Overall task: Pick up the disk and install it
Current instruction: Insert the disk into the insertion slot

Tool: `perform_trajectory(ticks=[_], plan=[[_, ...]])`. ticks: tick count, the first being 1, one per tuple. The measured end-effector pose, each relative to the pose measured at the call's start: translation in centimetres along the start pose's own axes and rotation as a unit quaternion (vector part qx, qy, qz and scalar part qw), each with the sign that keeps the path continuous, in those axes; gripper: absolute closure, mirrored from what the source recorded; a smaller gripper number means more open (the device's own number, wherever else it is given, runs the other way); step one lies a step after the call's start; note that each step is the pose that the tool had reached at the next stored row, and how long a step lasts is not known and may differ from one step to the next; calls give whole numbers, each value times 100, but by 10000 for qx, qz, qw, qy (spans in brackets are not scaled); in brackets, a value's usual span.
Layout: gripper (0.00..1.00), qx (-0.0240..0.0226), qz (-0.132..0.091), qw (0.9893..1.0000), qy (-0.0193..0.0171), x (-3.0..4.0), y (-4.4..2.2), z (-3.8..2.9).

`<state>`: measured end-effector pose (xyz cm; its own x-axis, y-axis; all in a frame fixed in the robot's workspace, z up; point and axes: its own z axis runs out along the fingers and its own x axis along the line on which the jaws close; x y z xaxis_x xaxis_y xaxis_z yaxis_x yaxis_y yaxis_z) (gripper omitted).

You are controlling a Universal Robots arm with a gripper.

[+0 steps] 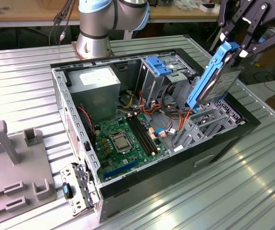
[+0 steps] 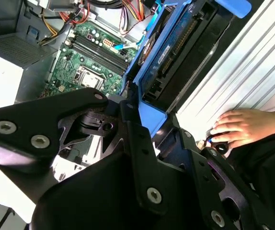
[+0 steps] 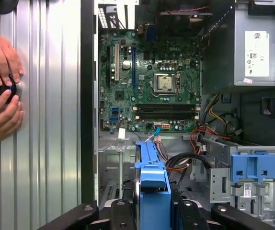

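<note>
Disk (image 1: 216, 76) steeply tilted, clamped in claw (image 1: 240, 45)

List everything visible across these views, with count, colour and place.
disk: one, dark grey with blue rails, tilted above the case's drive bay
computer case: one, black, open, on the table
motherboard: one, green, inside case
power supply: one, grey, inside case
blue clip: at least one, atop the metal cage
fixture: one, grey, exterior view's left
table: one, silver, ribbed
person's hands: two, on the table beside the case
arm: one, silver and light blue, behind case
hand: one, black, shut on the disk
</note>
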<state>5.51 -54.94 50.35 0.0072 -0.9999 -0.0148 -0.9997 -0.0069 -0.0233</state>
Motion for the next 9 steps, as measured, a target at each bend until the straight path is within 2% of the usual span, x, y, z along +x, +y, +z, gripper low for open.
perform_trajectory(ticks=[9], plan=[[63,22,-1,10000,-1,15,-62,39]])
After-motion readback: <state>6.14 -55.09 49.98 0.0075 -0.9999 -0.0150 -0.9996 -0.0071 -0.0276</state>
